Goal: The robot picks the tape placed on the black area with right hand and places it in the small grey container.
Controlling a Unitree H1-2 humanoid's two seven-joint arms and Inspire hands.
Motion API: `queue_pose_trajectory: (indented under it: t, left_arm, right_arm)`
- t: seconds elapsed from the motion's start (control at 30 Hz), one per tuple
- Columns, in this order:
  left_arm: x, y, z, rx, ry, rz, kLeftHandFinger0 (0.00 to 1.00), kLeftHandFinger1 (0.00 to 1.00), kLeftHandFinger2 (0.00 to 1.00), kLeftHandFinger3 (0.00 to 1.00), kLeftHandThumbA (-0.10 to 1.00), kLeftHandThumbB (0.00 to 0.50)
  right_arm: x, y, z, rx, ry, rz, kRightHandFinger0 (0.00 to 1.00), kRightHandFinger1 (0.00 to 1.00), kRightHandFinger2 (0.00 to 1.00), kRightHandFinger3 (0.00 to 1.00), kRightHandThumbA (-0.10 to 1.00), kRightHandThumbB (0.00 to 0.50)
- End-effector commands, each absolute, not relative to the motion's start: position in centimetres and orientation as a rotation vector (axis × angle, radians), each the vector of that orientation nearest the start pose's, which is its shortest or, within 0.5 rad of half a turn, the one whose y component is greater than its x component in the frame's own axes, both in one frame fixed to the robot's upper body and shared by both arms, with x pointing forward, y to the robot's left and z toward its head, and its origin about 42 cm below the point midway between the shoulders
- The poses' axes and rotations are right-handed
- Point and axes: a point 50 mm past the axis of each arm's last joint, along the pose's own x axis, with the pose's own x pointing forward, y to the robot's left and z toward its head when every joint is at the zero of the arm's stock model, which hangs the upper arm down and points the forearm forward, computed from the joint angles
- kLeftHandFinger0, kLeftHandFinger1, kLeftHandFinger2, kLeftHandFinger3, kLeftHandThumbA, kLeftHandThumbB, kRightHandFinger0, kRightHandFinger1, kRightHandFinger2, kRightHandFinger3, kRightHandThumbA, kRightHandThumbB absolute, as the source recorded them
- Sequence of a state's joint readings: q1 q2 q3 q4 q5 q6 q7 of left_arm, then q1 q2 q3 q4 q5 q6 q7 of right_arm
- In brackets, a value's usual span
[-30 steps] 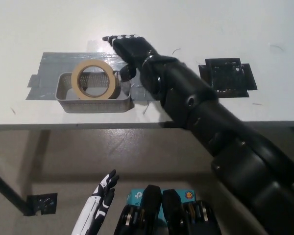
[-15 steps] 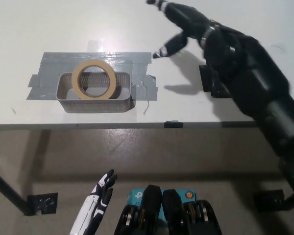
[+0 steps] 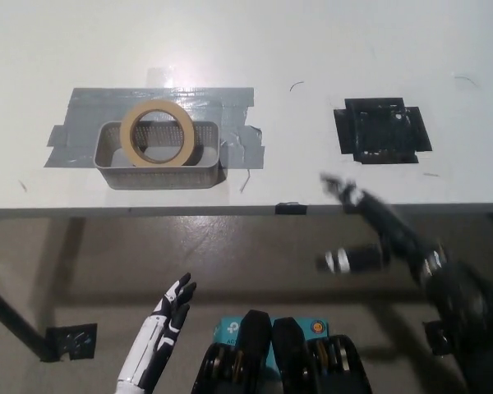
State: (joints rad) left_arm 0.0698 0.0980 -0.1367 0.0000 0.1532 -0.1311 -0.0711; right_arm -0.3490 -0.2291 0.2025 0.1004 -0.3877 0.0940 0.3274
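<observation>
A roll of beige tape point(image 3: 157, 134) lies across the top of the small grey container point(image 3: 159, 167), resting on its rim. The black area point(image 3: 382, 131) on the white table is bare. My black right hand point(image 3: 370, 230) is low at the right, in front of the table's near edge, blurred, with its fingers spread and nothing in it. At the lower left, below the table, my white left hand point(image 3: 166, 323) rests with its fingers apart.
The container stands on a patch of grey tape point(image 3: 82, 115) stuck to the white table point(image 3: 296, 49). The table's front edge point(image 3: 230, 210) runs across the middle of the picture, with brown floor below it.
My right hand has left the container, swung up and right over the black area, then dropped back down below the table's front edge. The tape stays on the container.
</observation>
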Motion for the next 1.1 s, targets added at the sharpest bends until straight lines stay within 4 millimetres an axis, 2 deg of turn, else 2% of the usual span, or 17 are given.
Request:
queue_pose_trajectory:
  t: [0.0, 0.03, 0.1, 0.17, 0.2, 0.23, 0.27, 0.4, 0.47, 0.67, 0.77, 0.9, 1.07]
  left_arm:
    - [25.2, 21.5, 8.5, 0.161, -0.065, -0.171, 1.0, 1.0, 1.0, 1.0, 1.0, 0.153]
    - [24.9, 21.6, 8.3, 0.162, -0.062, -0.171, 1.0, 1.0, 1.0, 1.0, 1.0, 0.137]
    - [24.6, 21.6, 8.0, 0.157, -0.053, -0.164, 1.0, 1.0, 1.0, 1.0, 1.0, 0.142]
    - [24.2, 21.8, 7.8, 0.153, -0.054, -0.154, 1.0, 1.0, 1.0, 1.0, 1.0, 0.14]
    - [24.2, 21.9, 7.8, 0.156, -0.055, -0.154, 1.0, 1.0, 1.0, 1.0, 1.0, 0.145]
    - [24.2, 21.9, 7.8, 0.157, -0.054, -0.154, 1.0, 1.0, 1.0, 1.0, 1.0, 0.153]
    - [24.2, 22.0, 7.9, 0.157, -0.056, -0.154, 1.0, 1.0, 1.0, 1.0, 1.0, 0.141]
    - [24.2, 22.2, 7.9, 0.146, -0.053, -0.143, 1.0, 1.0, 1.0, 1.0, 1.0, 0.155]
    - [23.9, 22.5, 7.8, 0.145, -0.059, -0.14, 1.0, 1.0, 1.0, 1.0, 1.0, 0.14]
    - [22.8, 22.8, 7.1, 0.127, -0.03, -0.129, 1.0, 1.0, 1.0, 1.0, 1.0, 0.12]
    - [22.7, 22.8, 7.1, 0.114, -0.024, -0.124, 1.0, 1.0, 1.0, 1.0, 1.0, 0.159]
    - [22.4, 22.8, 7.0, 0.112, -0.018, -0.125, 1.0, 1.0, 1.0, 1.0, 1.0, 0.163]
    - [21.7, 23.1, 6.5, 0.125, 0.0, -0.13, 1.0, 1.0, 1.0, 1.0, 1.0, 0.135]
  right_arm:
    - [27.6, -21.9, 17.9, -0.207, -0.259, 0.364, 1.0, 1.0, 1.0, 1.0, 1.0, 0.153]
    - [27.3, -21.7, 17.0, -0.182, -0.248, 0.34, 1.0, 1.0, 1.0, 1.0, 1.0, 0.124]
    - [27.2, -21.7, 15.2, -0.133, -0.214, 0.287, 1.0, 1.0, 1.0, 1.0, 1.0, 0.089]
    - [27.0, -21.4, 12.7, -0.115, -0.145, 0.255, 1.0, 1.0, 1.0, 1.0, 1.0, 0.084]
    - [27.0, -21.4, 12.3, -0.113, -0.135, 0.248, 1.0, 1.0, 1.0, 1.0, 1.0, 0.085]
    - [27.0, -21.4, 12.1, -0.11, -0.132, 0.245, 1.0, 1.0, 1.0, 1.0, 1.0, 0.035]
    - [27.2, -21.7, 11.3, -0.097, -0.108, 0.22, 1.0, 1.0, 1.0, 1.0, 1.0, 0.091]
    - [27.6, -21.9, 10.8, -0.083, -0.099, 0.203, 1.0, 1.0, 1.0, 1.0, 1.0, 0.096]
    - [27.7, -21.9, 10.4, -0.064, -0.085, 0.197, 1.0, 1.0, 1.0, 1.0, 1.0, 0.119]
    - [27.2, -22.4, 9.4, -0.071, -0.057, 0.196, 1.0, 1.0, 1.0, 1.0, 1.0, 0.113]
    - [27.2, -22.6, 9.2, -0.082, -0.046, 0.2, 1.0, 1.0, 1.0, 1.0, 1.0, 0.106]
    - [26.9, -22.6, 8.9, -0.079, -0.038, 0.203, 1.0, 1.0, 1.0, 1.0, 1.0, 0.111]
    - [26.2, -22.6, 8.4, -0.066, -0.022, 0.195, 1.0, 1.0, 1.0, 1.0, 0.98, 0.115]
